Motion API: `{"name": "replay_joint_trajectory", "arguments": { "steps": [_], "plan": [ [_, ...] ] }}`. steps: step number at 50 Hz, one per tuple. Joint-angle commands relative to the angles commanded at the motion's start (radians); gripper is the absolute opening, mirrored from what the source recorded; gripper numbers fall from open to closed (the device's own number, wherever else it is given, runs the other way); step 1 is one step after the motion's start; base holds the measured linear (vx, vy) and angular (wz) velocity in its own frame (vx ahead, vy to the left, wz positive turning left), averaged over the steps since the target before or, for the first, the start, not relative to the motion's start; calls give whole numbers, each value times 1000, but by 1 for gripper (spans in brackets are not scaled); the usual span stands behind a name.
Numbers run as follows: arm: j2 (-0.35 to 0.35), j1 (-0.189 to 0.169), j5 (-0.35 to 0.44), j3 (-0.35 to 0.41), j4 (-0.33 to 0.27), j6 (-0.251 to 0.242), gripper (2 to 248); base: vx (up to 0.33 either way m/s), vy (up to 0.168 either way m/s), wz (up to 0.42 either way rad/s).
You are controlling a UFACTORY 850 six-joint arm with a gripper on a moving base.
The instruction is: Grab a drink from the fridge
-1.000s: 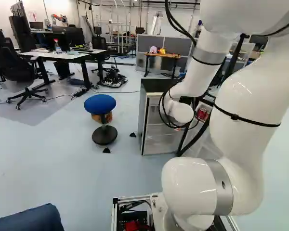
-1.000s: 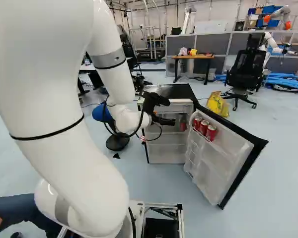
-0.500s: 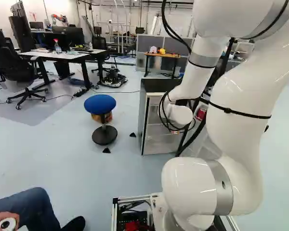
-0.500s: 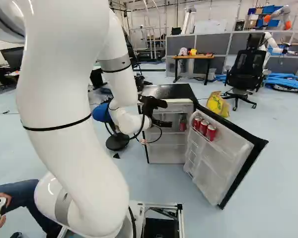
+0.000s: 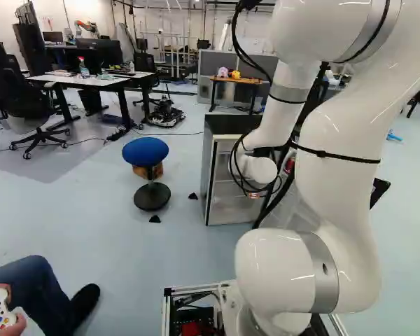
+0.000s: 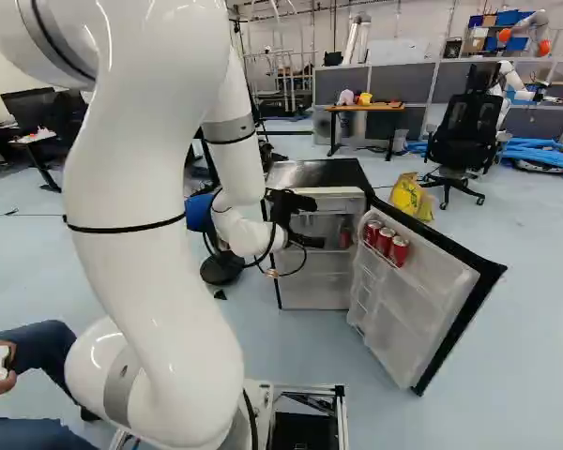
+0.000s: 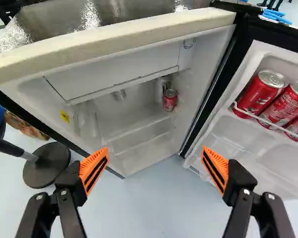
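Gripper (image 6: 315,223) fingers spread wide; lone red can (image 7: 170,100) ahead, well apart from them, inside the open fridge (image 7: 114,42); three red cans (image 7: 284,105) racked in its door (image 7: 243,144).

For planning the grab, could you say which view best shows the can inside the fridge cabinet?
The wrist view: looking into the fridge, it shows the can largest and unobstructed. The right base view shows it smaller; the left's red patch by the arm is unclear.
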Motion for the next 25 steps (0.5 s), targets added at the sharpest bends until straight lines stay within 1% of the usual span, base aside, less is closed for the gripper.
{"name": "replay_joint_trajectory", "arguments": {
  "steps": [25],
  "plan": [
    [-105, -12, 28, -53, -115, 0, 247, 0, 0, 0]
  ]
}}
